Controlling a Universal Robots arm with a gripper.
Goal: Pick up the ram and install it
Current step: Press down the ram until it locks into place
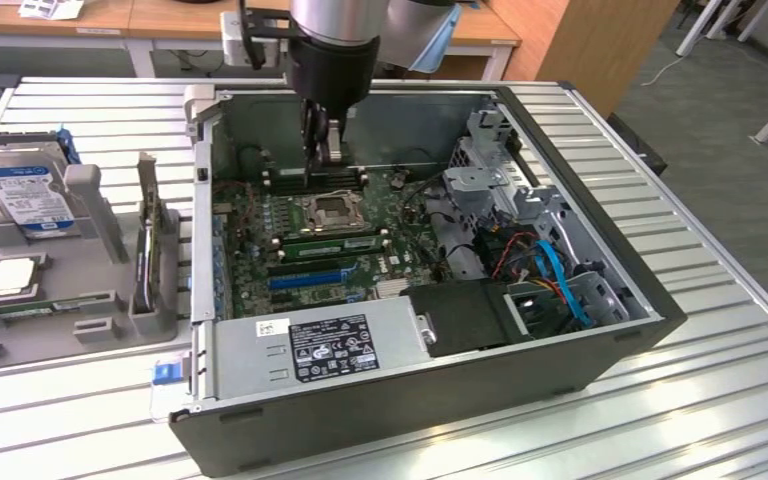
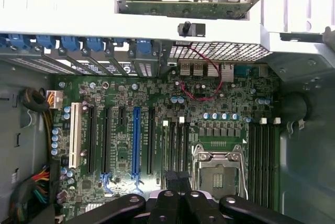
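exterior view: claw (image 1: 325, 150) shut, hanging inside the open computer case (image 1: 624, 300) above the motherboard (image 1: 344, 235); whether it grips anything cannot be told. ram (image 1: 337, 238) seated in 1 slot beside the cpu socket (image 1: 331, 210). risk: shut fingers descending could strike board parts.

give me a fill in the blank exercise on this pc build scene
1. The gripper hangs inside the open computer case, its fingers ____.
2. The CPU socket on the motherboard has no ____ in it.
3. The hard drive stands in the grey holder on the exterior view's ____.
4. Among the black expansion slots, one long slot is ____.

Missing words: shut; processor; left; blue
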